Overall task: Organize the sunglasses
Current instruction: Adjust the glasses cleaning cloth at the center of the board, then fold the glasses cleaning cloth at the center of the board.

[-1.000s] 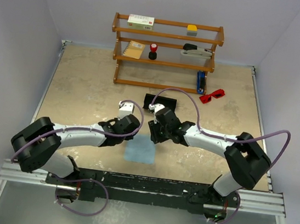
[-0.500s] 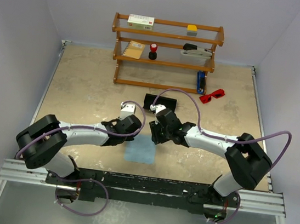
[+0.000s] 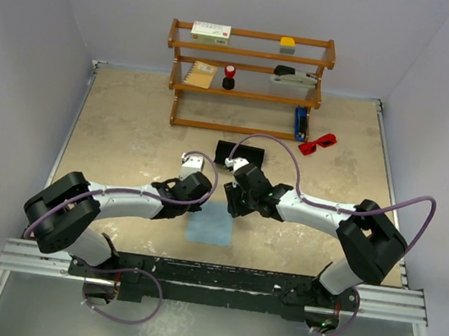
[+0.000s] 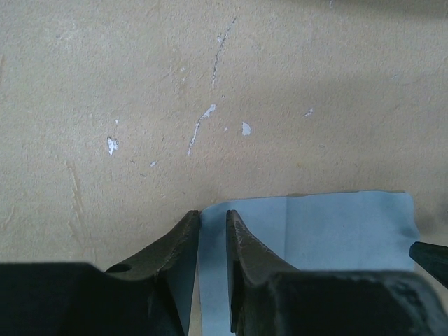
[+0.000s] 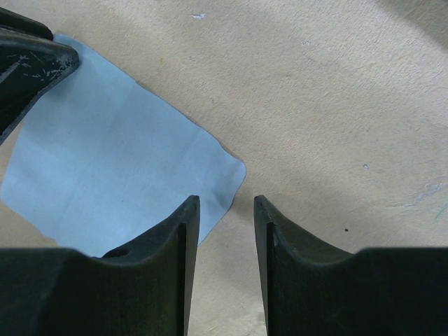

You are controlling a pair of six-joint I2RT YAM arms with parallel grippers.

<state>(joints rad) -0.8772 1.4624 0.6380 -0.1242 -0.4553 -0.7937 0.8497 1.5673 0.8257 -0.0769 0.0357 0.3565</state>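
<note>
1. Nearest the arms' bases, a light blue cloth (image 3: 210, 222) lies flat on the table (image 3: 121, 134), roughly midway between the two arms.
2. The left gripper (image 4: 213, 218) is low over the cloth's left far corner. Its fingers are drawn close, with only a slim gap between them, and the cloth's edge runs under that gap. They are not visibly pinching anything.
3. The right gripper (image 5: 225, 204) hangs just short of the cloth's right far corner. Its fingers are spread wider, with bare table and a sliver of cloth between them, and it holds nothing.
4. Just beyond both grippers, a black oblong case (image 3: 241, 153) rests on the table, partly hidden behind the right wrist.
5. Further back on the right, the red sunglasses (image 3: 317, 143) lie on the table, well apart from both grippers. They are just beside the lower right corner of the wooden shelf (image 3: 246, 95).
6. At the far wall, the shelf carries a few small items, and a blue object (image 3: 300, 122) stands at its lower right end, near the sunglasses.
</note>
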